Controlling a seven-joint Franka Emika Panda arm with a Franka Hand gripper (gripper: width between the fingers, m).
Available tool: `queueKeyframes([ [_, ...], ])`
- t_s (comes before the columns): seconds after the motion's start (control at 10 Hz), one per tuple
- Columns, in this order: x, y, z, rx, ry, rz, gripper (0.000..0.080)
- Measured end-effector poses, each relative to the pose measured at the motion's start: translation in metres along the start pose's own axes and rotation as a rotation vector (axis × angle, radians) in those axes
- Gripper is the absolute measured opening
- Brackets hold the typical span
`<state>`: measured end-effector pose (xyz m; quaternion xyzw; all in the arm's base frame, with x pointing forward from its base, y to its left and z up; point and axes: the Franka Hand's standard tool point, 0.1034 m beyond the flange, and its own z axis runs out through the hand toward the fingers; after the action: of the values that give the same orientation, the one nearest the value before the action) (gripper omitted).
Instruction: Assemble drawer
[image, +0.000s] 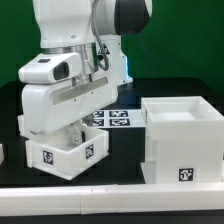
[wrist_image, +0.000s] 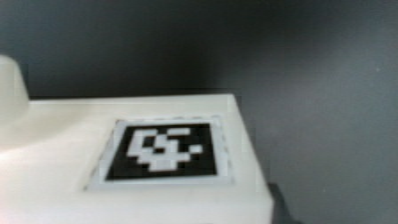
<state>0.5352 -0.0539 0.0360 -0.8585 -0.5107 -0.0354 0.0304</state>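
The large white cube-shaped housing (image: 185, 140) stands on the black table at the exterior view's right, open top up, with a tag on its front. A small white tray (image: 68, 152) with tags on its sides sits at the lower left, held by one wall in my gripper (image: 63, 134). The gripper's hand hangs low over the tray, its fingers closed on the tray's wall. The lower left of the wrist view is filled by a white tagged face of the tray (wrist_image: 169, 150), very close, and no fingers show there. A second white part (image: 2, 155) shows only as a sliver at the left edge.
The marker board (image: 115, 118) lies flat on the table between the tray and the housing, behind them. A long white bar runs just below both parts. A green wall stands behind the table.
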Motion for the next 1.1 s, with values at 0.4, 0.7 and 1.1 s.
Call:
queueKeyframes([
  [0.4, 0.003, -0.001, 0.002, 0.001, -0.002, -0.023, 0.0038],
  [0.7, 0.018, 0.001, 0.005, -0.014, -0.036, -0.291, 0.0038],
  [1.1, 0.021, -0.001, 0.009, -0.011, -0.047, -0.325, 0.0038],
])
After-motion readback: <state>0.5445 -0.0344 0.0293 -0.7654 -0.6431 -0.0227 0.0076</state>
